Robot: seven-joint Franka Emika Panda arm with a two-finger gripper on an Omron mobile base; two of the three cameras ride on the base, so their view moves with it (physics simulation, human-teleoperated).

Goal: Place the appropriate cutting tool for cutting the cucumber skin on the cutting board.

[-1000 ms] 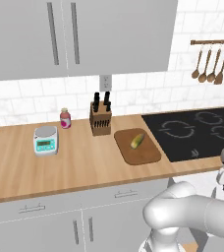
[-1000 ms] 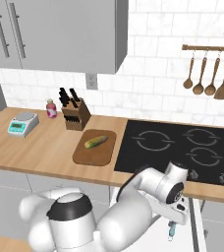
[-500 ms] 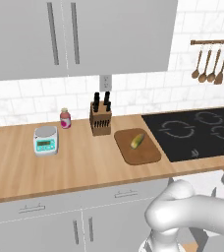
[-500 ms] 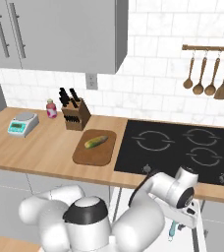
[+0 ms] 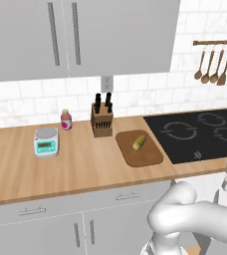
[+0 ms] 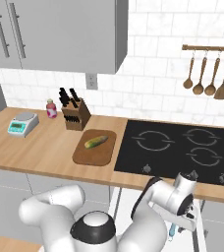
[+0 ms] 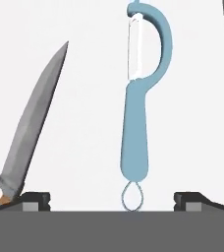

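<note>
The task looks barely begun: the light-blue-handled peeler (image 7: pixel 136 133) lies ungrasped at the hand view's centre beside a grey-bladed knife (image 7: pixel 33 123), between the wide-open gripper's (image 7: pixel 112 198) fingertips, while the yellow-green cucumber (image 5: pixel 139 143) waits on the brown wooden cutting board (image 5: pixel 148 158) at mid-frame.
</note>
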